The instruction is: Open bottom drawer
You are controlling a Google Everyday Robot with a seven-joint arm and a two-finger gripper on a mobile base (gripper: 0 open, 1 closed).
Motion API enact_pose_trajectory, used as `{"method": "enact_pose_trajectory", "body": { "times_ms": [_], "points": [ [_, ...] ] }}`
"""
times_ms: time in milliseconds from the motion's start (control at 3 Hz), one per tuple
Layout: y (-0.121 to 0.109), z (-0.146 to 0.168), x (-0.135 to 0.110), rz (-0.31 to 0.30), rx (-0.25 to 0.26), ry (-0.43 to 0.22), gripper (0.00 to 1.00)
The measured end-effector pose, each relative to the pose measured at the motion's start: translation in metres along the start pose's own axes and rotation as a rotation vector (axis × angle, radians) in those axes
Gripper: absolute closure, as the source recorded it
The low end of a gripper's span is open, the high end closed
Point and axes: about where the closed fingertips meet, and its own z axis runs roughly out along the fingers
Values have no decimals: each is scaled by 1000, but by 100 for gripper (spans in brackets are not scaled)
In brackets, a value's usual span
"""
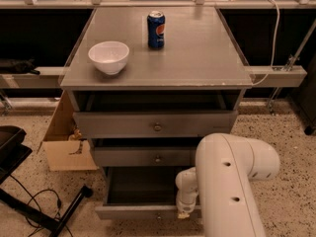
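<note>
- Bottom drawer [128, 212], the lowest grey flat-fronted drawer of the cabinet, stands drawn out toward the camera at floor level. Its dark interior shows, and its front panel projects beyond the middle grey drawer [128, 157] and the top grey drawer [118, 125].
- Hand [183, 213], at the tip of the white robot arm [232, 181], sits at the drawer front's upper edge, just right of the small round metal knob [159, 216]. Whether it is released or clenched cannot be told.
- Key relation: the drawer front's long axis runs left to right, directly beneath the hand. The drawer's travel runs toward the camera, so any further pull would, by judgement, follow that line.
- Progress, as judged: the opening looks wide, and the task appears largely done.
- Counter [197, 53], a flat grey top, carries a white ceramic bowl [109, 57] and a blue soda can [156, 29], both well apart from the hand.
- Room: speckled stone floor [286, 132]; an open brown cardboard box [66, 144] beside the cabinet's left flank.
</note>
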Motion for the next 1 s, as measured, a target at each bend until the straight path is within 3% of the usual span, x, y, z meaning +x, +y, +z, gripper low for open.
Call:
{"method": "enact_pose_trajectory", "body": {
  "times_ms": [333, 667, 1000],
  "points": [
    [-3, -1, 0, 0, 0, 0, 100],
    [-6, -2, 0, 0, -3, -1, 83],
    [-7, -2, 0, 0, -3, -1, 59]
  ]
}}
